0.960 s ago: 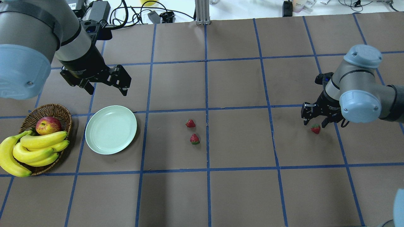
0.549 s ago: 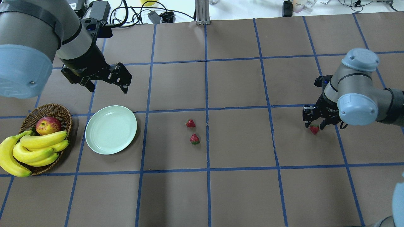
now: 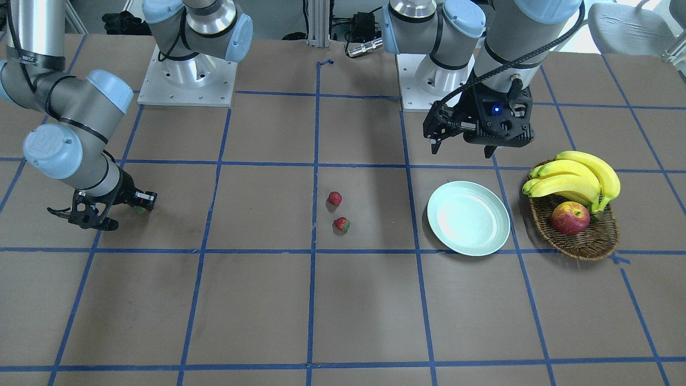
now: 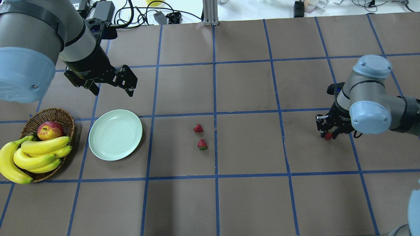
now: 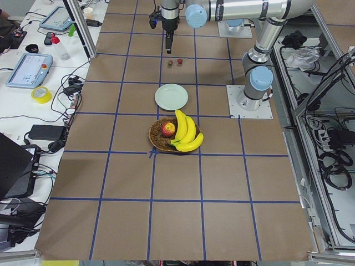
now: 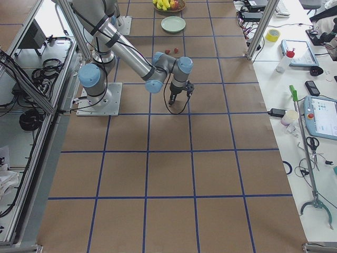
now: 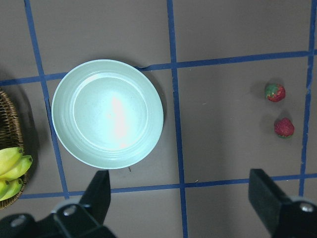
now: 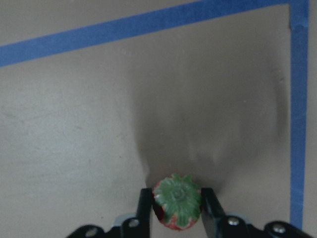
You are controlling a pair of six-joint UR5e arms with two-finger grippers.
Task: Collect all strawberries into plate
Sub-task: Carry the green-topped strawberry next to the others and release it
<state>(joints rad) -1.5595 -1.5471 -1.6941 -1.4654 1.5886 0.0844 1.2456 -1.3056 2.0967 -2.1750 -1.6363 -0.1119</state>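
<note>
The mint-green plate [image 4: 115, 134] lies empty at the table's left; it also shows in the left wrist view [image 7: 107, 113]. Two strawberries [image 4: 198, 128] [image 4: 202, 144] lie close together mid-table, right of the plate. My left gripper [image 4: 112, 92] is open and empty, in the air beyond the plate's far edge. My right gripper [image 4: 329, 135] is at table height far to the right. In the right wrist view its fingers [image 8: 143, 210] press both sides of the third strawberry [image 8: 176, 201], green cap up.
A wicker basket [image 4: 49, 114] with bananas [image 4: 36, 155] and a red-yellow apple [image 4: 50, 130] stands left of the plate. Cables and boxes lie along the far table edge. Blue tape lines grid the brown table.
My right gripper has come down around the far-right strawberry and shut on it. My left gripper has stayed in place, still open.
</note>
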